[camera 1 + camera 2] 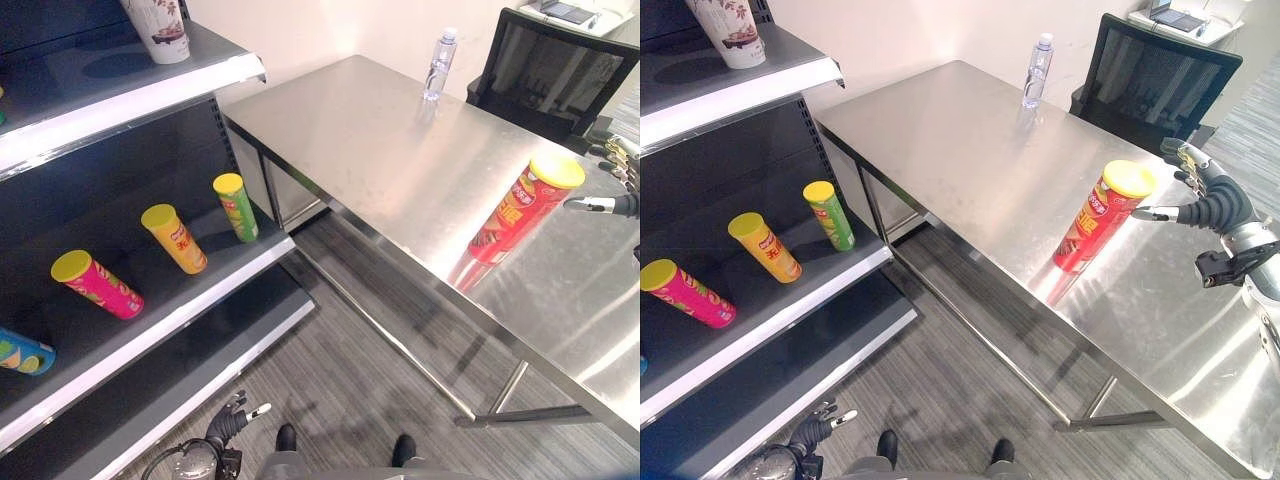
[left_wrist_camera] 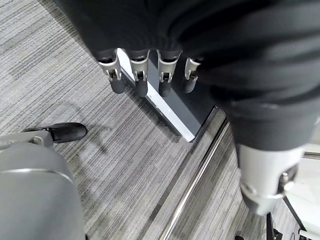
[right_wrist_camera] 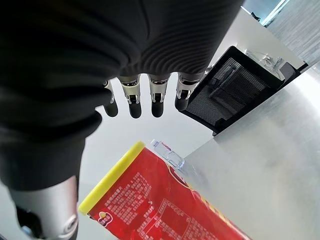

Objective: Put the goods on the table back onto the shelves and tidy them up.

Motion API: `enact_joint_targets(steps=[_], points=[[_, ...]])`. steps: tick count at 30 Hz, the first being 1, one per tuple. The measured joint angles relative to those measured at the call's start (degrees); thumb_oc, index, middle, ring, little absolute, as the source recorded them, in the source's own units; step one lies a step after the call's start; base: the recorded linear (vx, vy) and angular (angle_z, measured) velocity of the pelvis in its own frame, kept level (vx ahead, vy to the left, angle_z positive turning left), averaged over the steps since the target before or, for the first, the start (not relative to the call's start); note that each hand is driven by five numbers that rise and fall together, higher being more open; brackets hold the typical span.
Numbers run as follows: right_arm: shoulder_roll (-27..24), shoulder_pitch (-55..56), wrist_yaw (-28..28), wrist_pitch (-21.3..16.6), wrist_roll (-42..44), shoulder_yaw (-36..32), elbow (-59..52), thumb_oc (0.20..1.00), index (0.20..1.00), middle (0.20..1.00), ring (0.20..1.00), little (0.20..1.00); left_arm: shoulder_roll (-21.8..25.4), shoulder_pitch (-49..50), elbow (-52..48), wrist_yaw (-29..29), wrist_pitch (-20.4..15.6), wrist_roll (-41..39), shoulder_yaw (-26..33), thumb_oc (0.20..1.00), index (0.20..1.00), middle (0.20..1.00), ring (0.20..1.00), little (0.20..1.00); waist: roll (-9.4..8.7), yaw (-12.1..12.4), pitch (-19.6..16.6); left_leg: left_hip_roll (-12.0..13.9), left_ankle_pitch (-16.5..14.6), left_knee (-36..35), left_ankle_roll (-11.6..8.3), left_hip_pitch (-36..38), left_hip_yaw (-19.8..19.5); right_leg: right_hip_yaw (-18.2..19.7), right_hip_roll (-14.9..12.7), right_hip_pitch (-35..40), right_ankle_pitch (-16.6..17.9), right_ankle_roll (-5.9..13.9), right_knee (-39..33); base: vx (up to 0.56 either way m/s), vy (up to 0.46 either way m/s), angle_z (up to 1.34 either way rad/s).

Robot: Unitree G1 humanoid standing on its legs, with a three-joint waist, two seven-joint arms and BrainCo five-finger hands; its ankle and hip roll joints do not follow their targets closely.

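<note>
A: One red can (image 1: 1095,222) with a yellow lid stands upright on the steel surface (image 1: 380,150), and that looks like the item to go back next.

B: Where is the right hand (image 1: 1208,200) relative to it?

A: Just beside the lid, on the side away from the shelves (image 1: 150,330). The fingers are straight and spread, the thumb points toward the top of the can, and it holds nothing. In the right wrist view the can (image 3: 165,205) lies past the fingertips (image 3: 134,107), with a gap between them.

B: So the can's long axis is vertical and the hand is level with its top?

A: Yes. I'd say the hand needs to drop lower and close in sideways, so the fingers wrap the body rather than the lid.

B: And the left hand (image 1: 228,422)?

A: Hanging low by the floor near the bottom shelf, fingers relaxed and empty, well apart from the surface. The right one is clearly nearer.

B: What else is about?

A: A water bottle (image 1: 438,66) stands at the far end of the surface, near a black chair (image 1: 1150,85). On the middle shelf stand a green can (image 1: 235,205), a yellow can (image 1: 175,238) and a pink can (image 1: 97,284); a paper cup (image 1: 160,28) sits on the shelf above.

B: Risk?

A: A tall can may tip if nudged at the lid.
</note>
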Motion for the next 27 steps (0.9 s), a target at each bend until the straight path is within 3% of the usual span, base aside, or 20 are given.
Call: enact_joint_targets(steps=[8, 19, 20, 21, 22, 23, 27], points=[[0.04, -0.44, 0.04, 0.23, -0.19, 2.48, 1.78, 1.000, 1.000, 1.000, 1.000, 1.000, 0.04, 0.06, 0.09, 0.08, 0.01, -1.10, 0.22, 1.000, 1.000, 1.000, 1.000, 1.000, 0.15, 0.93, -0.09, -0.05, 0.07, 0.00, -0.09, -0.34, -1.32, -1.36, 0.00, 0.57, -0.57, 0.18, -0.13, 0.00, -0.005, 0.08], [0.04, -9.38, 0.48, 1.31, -0.17, 10.76, 4.63, 1.000, 1.000, 1.000, 1.000, 1.000, 0.27, 0.06, 0.13, 0.16, -0.01, -1.53, 0.42, 1.000, 1.000, 1.000, 1.000, 1.000, 0.11, 1.46, -0.06, -0.21, 0.11, 0.02, -0.16, -0.24, -1.34, -0.95, 0.13, 0.05, -0.55, 0.16, -0.28, -0.01, 0.003, -0.02], [0.09, -10.25, 0.50, 1.29, -0.16, 11.49, 5.01, 0.736, 0.736, 0.736, 0.736, 0.736, 0.29, -0.26, 0.14, 0.20, -0.02, -1.66, 0.41, 1.000, 1.000, 1.000, 1.000, 1.000, 0.08, 1.46, -0.05, -0.24, 0.11, 0.02, -0.16, -0.23, -1.49, -0.85, 0.12, -0.06, -0.53, 0.15, -0.29, -0.04, 0.014, -0.06], [0.08, -11.69, 0.53, 1.32, -0.14, 12.72, 5.57, 0.567, 0.567, 0.567, 0.567, 0.567, 0.35, 0.12, 0.23, 0.19, -0.01, -2.28, 0.42, 1.000, 1.000, 1.000, 1.000, 1.000, 0.04, 1.50, -0.02, -0.26, 0.10, 0.02, -0.15, -0.22, -1.50, -0.48, 0.15, -0.26, -0.47, 0.11, -0.30, -0.02, 0.008, -0.12], [0.08, -13.23, 0.65, 1.33, -0.14, 13.66, 5.60, 0.307, 0.307, 0.307, 0.307, 0.307, 0.48, 0.19, 0.24, 0.22, -0.02, -3.53, 0.47, 1.000, 1.000, 1.000, 1.000, 1.000, 0.02, 1.57, 0.00, -0.24, 0.09, 0.02, -0.16, -0.35, -1.34, -0.12, 0.18, -0.57, -0.39, 0.04, -0.30, -0.01, 0.011, -0.15], [0.02, -13.93, 0.84, 1.32, -0.12, 14.03, 5.57, 0.200, 0.200, 0.200, 0.200, 0.200, 0.64, -0.08, 0.23, 0.23, -0.04, -3.67, 0.48, 1.000, 1.000, 1.000, 1.000, 1.000, 0.01, 1.75, 0.00, -0.22, 0.08, 0.02, -0.15, -0.58, -1.21, 0.17, 0.20, -0.93, -0.35, 0.02, -0.30, -0.03, 0.009, -0.10], [-0.21, -18.30, 1.21, 1.30, 0.09, 17.89, 6.81, 0.200, 0.200, 0.200, 0.200, 0.200, 1.00, -0.42, 0.24, 0.29, -0.07, -3.75, 0.46, 1.000, 1.000, 1.000, 1.000, 1.000, -0.22, 1.85, 0.13, -0.31, 0.08, 0.02, -0.14, -0.79, -1.25, 0.63, 0.18, -1.46, -0.20, -0.04, -0.32, -0.03, 0.000, -0.06]])
